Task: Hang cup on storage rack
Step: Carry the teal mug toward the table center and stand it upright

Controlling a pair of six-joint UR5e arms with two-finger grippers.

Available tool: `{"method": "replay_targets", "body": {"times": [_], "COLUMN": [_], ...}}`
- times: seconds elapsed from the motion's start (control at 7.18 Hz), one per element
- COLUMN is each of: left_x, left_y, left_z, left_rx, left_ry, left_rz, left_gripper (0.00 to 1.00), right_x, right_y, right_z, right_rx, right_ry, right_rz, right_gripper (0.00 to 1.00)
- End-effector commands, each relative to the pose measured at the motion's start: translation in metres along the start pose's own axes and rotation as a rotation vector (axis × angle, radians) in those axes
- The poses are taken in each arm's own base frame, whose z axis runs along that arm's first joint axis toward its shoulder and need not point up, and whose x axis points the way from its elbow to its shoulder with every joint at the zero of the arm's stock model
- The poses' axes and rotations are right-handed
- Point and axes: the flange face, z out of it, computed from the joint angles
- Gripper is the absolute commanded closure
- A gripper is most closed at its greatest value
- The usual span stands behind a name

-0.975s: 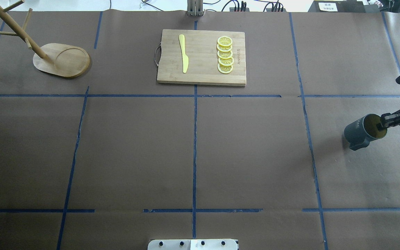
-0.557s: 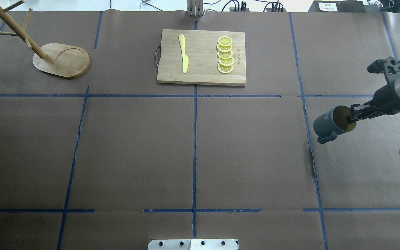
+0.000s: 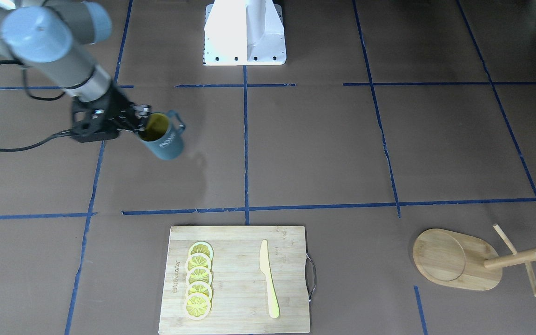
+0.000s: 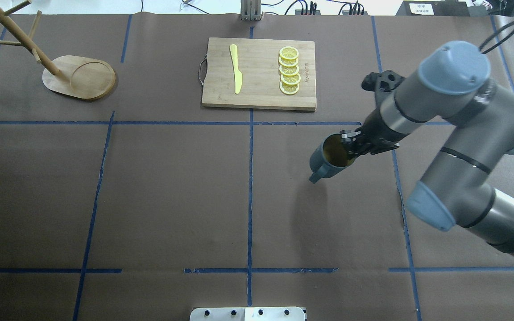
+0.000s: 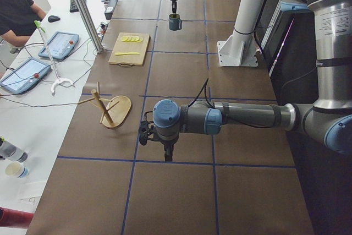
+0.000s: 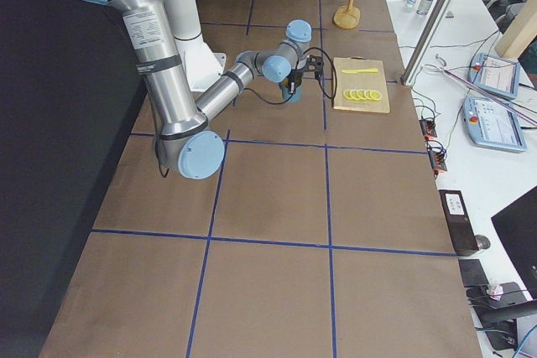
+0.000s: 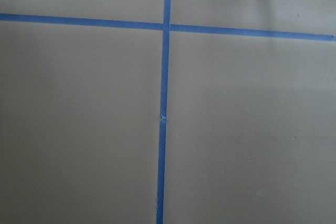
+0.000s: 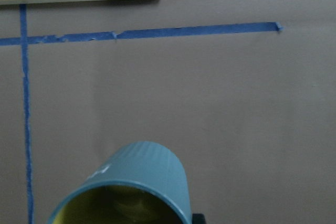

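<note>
The cup [image 4: 327, 159], dark blue-grey with a yellow inside, hangs tilted above the table right of centre, its handle pointing down and toward the robot. My right gripper [image 4: 350, 149] is shut on its rim, one finger inside. The cup also shows in the front view [image 3: 164, 138] and the right wrist view [image 8: 143, 174]. The storage rack [image 4: 80, 79], a bamboo stand with an oval base and a post with pegs, stands at the far left, well away from the cup. My left gripper [image 5: 168, 156] shows only in the left side view, low over the table; I cannot tell whether it is open or shut.
A bamboo cutting board [image 4: 259, 96] with a yellow knife [image 4: 236, 67] and several lemon slices [image 4: 289, 70] lies at the far centre, between the cup and the rack. Blue tape lines cross the brown table cover.
My right arm has carried the cup leftward, from near the table's right edge to just right of centre. The rack and the board have not moved.
</note>
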Motion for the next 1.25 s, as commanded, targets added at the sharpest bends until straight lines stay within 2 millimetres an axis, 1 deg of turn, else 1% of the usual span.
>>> {"method": "replay_targets", "body": {"times": [0.0,0.14,0.28,0.56,0.7,0.84,0.98,1.11], "left_x": [0.002,0.004,0.003,0.003,0.003,0.003,0.003,0.003], "left_y": [0.000,0.000,0.001,0.001,0.001,0.001,0.001,0.000], "left_z": [0.000,0.000,0.001,0.001,0.001,0.001,0.001,0.000], "left_rx": [0.000,-0.003,-0.005,-0.005,-0.005,-0.005,-0.005,-0.004], "left_ry": [0.013,0.039,0.039,0.041,0.041,0.041,0.041,0.041], "left_rz": [0.001,-0.003,-0.004,-0.004,-0.004,-0.004,-0.004,-0.003], "left_gripper": [0.00,0.00,0.00,0.00,0.00,0.00,0.00,0.00], "right_x": [-0.104,-0.142,-0.151,-0.151,-0.151,-0.152,-0.153,-0.154], "right_y": [0.010,-0.003,0.010,0.018,0.016,0.016,0.016,0.015], "right_z": [0.026,0.036,0.050,0.066,0.077,0.080,0.080,0.078], "right_rx": [0.021,0.029,0.025,0.015,0.009,0.007,0.007,0.009], "right_ry": [0.060,0.070,0.080,0.101,0.116,0.121,0.121,0.117], "right_rz": [0.074,0.099,0.084,0.110,0.152,0.167,0.168,0.165], "right_gripper": [1.00,1.00,1.00,1.00,0.99,0.98,0.94,0.78]}}
